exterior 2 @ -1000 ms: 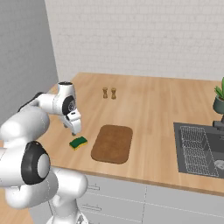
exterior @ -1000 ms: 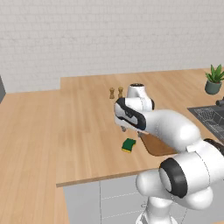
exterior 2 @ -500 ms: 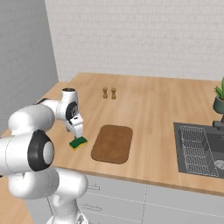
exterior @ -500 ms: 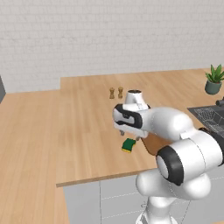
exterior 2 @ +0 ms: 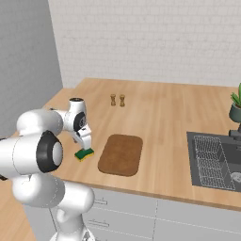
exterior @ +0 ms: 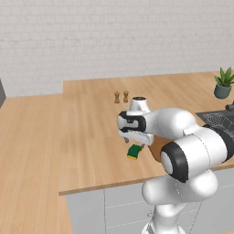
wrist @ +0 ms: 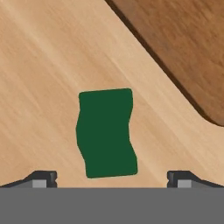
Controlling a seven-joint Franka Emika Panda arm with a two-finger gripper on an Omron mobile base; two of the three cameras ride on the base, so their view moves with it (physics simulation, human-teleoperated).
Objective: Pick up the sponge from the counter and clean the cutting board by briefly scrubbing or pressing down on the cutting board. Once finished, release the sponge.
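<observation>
The sponge [wrist: 106, 132], its dark green top up, lies flat on the light wood counter [wrist: 43, 65], just left of the dark brown cutting board [exterior 2: 121, 154]. My gripper [wrist: 111, 177] hangs open straight above the sponge, one fingertip [wrist: 41, 177] on each side of it and neither touching it. From the base, the gripper [exterior 2: 84, 143] stands low over the sponge [exterior 2: 84, 153]. In the left base view the sponge [exterior: 134, 151] shows under the gripper [exterior: 135, 142], and my arm hides most of the cutting board [exterior: 154, 148].
Two small wooden shakers [exterior 2: 117, 100] stand further back on the counter [exterior 2: 164, 117]. A sink [exterior 2: 216, 160] with a wire rack is set into the right end, with a potted plant [exterior 2: 236, 106] behind it. The counter's front edge runs close by the sponge.
The arm has folded inward and the hand has come down closer over the sponge. Sponge and board have not moved.
</observation>
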